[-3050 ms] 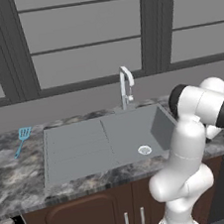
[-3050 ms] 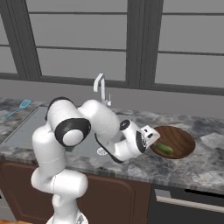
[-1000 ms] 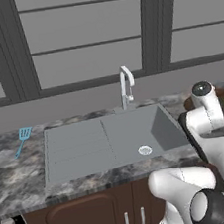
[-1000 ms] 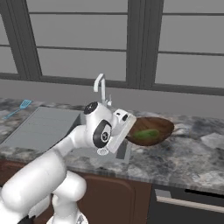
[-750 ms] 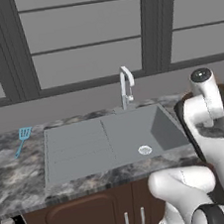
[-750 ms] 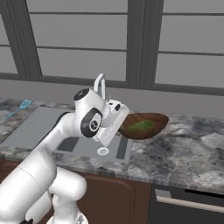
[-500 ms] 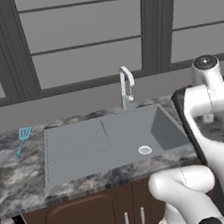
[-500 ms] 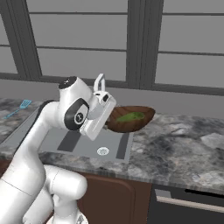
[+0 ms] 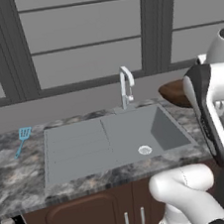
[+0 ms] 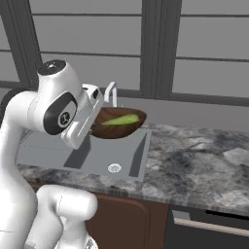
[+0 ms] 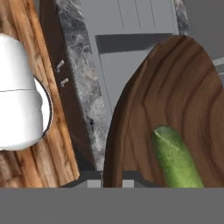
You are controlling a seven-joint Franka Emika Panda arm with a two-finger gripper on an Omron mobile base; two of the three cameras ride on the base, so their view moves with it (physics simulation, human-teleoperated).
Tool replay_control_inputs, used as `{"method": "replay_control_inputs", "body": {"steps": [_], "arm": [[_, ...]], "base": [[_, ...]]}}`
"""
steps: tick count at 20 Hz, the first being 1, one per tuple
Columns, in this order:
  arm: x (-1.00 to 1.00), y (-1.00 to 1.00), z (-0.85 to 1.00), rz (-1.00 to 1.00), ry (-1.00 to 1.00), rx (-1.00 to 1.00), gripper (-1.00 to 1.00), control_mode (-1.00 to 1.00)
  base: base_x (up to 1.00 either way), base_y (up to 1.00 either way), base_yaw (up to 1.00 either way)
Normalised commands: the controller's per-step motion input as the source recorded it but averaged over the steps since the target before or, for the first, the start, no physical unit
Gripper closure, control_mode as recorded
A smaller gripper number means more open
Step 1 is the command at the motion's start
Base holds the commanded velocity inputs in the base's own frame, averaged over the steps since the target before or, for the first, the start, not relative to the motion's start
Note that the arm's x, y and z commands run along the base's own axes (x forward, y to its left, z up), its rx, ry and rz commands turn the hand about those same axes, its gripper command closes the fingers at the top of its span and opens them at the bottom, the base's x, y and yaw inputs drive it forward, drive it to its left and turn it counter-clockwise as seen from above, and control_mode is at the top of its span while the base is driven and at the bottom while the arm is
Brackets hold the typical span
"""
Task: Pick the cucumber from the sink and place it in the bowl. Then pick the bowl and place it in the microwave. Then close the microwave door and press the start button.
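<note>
Step in hand: second step, transport of the bowl [image 10: 116, 124] toward the microwave; the cucumber transfer is judged complete.
Tool [image 10: 92, 127]: clenched on the near rim of the bowl, judging from the right base view; the fingertips themselves show on either side of the rim in the hand view.
Bowl position: held in the air above the right end of the sink [image 9: 112, 139], clear of the marble surface [image 10: 194, 165], tilted slightly.
Cucumber [image 10: 120, 119]: lies inside the bowl, along its floor, and reaches toward the rim nearest the tool.
Faucet [image 9: 125, 84]: just behind the bowl, apart from it.
Next move calls for: carrying the bowl to the microwave cavity and keeping it level enough that the cucumber does not roll out.
Risk: further tilt may spill the cucumber back into the sink.
</note>
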Motion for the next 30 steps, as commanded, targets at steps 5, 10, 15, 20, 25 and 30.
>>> {"method": "replay_control_inputs", "body": {"steps": [5, 10, 15, 20, 25, 30], "arm": [[-0.45, 0.56, 0.14, -0.01, -0.19, 0.0, 1.0, -1.0], [-0.03, 0.09, 0.11, 0.0, -0.16, 0.0, 1.0, -1.0], [0.0, 0.03, 0.0, 0.0, 0.0, 0.0, 1.0, -1.0], [0.0, 0.0, 0.0, 0.0, 0.0, 0.0, 1.0, -1.0], [0.0, 0.0, 0.0, 0.0, 0.0, 0.0, 1.0, 1.0], [0.0, 0.0, 0.0, 0.0, 0.0, 0.0, 1.0, 1.0]], "base": [[0.0, 0.0, 0.0], [0.0, 0.0, 0.0], [0.0, 0.0, 0.0], [0.0, 0.0, 0.0], [-0.14, -0.02, 0.0], [-0.75, -0.23, 0.0]]}}
